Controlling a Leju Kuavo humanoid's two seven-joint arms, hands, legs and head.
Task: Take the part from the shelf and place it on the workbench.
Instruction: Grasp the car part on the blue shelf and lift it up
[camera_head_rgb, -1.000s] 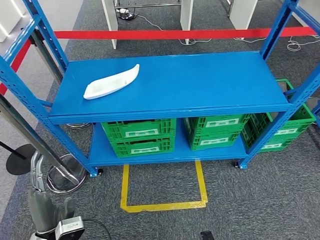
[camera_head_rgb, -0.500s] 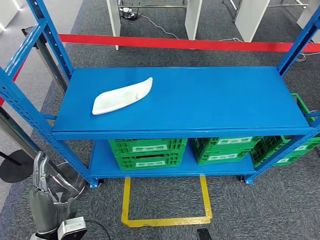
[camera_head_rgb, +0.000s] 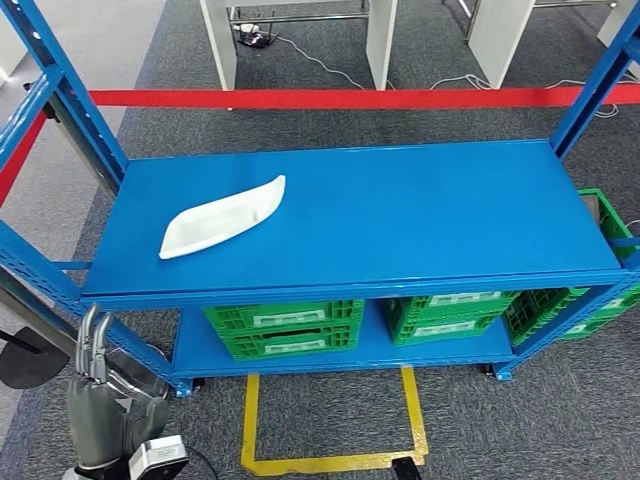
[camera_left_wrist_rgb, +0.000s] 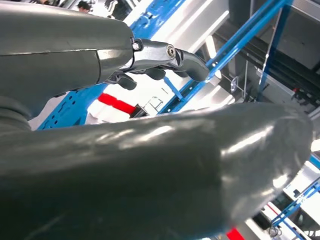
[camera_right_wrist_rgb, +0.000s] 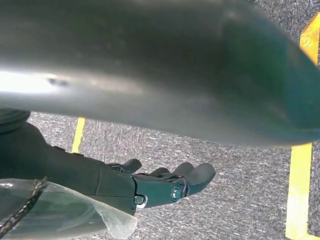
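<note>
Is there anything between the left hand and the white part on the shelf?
In the head view, the left hand hangs low beside the blue shelf. Between it and the white part lie the shelf's front edge and bare blue surface.

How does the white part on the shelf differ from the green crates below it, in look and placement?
The white part is a single long, slim, curved piece lying at an angle on the top blue shelf; the green crates are boxy and slatted, with white labels, and sit in a row on the lower shelf. The part lies in the open; the crates are partly hidden under the top shelf. Neither is touched by a hand.
</note>
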